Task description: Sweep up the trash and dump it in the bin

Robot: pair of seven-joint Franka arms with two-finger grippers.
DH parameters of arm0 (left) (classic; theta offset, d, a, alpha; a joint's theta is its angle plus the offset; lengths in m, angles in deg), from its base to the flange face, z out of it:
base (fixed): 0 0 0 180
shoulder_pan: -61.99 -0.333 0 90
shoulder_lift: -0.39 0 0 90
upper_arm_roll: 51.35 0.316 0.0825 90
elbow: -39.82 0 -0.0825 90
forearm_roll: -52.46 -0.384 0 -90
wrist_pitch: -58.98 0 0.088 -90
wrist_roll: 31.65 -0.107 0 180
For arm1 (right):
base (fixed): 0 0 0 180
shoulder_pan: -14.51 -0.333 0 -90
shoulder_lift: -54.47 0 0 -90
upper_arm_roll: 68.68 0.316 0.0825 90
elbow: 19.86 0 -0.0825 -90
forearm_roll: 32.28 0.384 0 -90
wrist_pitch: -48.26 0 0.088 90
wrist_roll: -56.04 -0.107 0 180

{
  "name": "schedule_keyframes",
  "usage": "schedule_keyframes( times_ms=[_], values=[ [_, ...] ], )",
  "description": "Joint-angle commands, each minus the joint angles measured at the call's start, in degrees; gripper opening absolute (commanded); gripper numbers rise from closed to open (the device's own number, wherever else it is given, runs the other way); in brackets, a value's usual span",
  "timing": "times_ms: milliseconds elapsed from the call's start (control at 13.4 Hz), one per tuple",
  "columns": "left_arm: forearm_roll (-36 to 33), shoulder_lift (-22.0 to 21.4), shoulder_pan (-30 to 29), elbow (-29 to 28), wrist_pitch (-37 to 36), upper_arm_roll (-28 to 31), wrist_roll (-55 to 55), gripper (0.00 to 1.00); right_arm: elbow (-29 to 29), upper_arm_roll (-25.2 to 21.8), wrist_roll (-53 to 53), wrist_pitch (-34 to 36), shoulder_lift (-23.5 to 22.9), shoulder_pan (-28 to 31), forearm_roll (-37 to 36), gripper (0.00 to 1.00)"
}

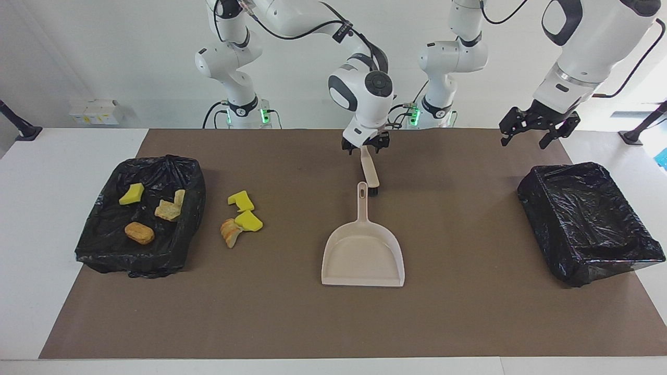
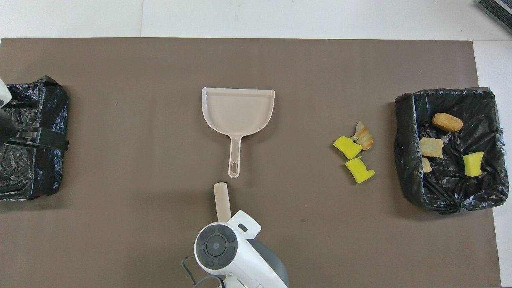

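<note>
Trash [image 1: 241,217] beside the bin [image 1: 94,245], well apart from right gripper [image 1: 366,148]

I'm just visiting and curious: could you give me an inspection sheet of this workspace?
Surface: brown mat on a white table.
Job's things: three trash scraps on the mat; four more in the black-lined bin beside them; dustpan mid-mat.
Clutter: nothing seen.
Grippers: right tool open around a brush handle; left tool open over the second bin.
Cables: black cables along the arms.
Surroundings: white boxes.
</note>
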Motion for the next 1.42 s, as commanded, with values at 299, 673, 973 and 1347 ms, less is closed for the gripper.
schedule_keyframes(
  times_ms=[299,673,973,1347],
  values=[
    [-0.4,-1.8,1.4,-3.0,0.8,0.6,0.9,1.0,-6.3,-0.2,6.8,-5.8,3.3,0.3,2.3,0.08],
    [-0.4,-1.8,1.5,-3.0,1.0,0.6,0.9,1.0,-1.5,-0.4,6.5,-3.0,1.7,0.3,1.5,0.0],
    [-0.4,-1.1,2.8,-3.0,3.2,0.7,1.1,1.0,0.1,-0.4,6.7,6.0,6.0,2.5,2.0,0.0],
    [-0.2,2.2,5.5,-3.2,10.3,0.6,3.6,1.0,-0.6,-0.6,3.0,14.7,8.8,3.8,2.4,0.0]
  ],
)
